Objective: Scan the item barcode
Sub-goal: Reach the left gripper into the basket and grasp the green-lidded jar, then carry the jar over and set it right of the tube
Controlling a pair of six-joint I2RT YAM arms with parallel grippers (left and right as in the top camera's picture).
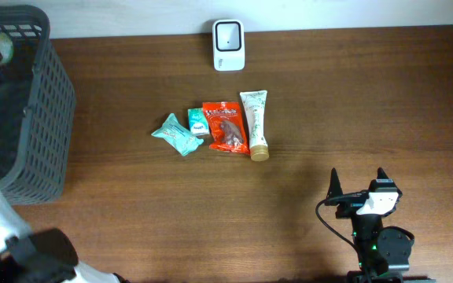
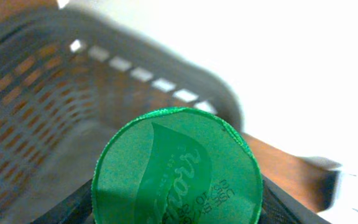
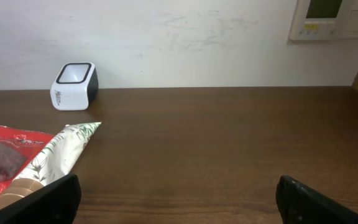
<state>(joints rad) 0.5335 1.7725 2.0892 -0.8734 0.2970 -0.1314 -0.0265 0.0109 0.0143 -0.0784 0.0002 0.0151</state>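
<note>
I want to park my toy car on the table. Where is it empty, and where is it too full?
The table is bare right of the cream tube, up to the right gripper, and between the basket and the teal packet. The middle is crowded: packet, red pouch and tube lie side by side before the scanner.

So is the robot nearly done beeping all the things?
Nearly, it seems. I can't see anything else left in the basket. In hand: the left gripper holds a green-topped tub over the basket, maybe still to be scanned. Already done: the teal packet, small box, red packet and white tube lie near the scanner. The right gripper is open and empty.
</note>
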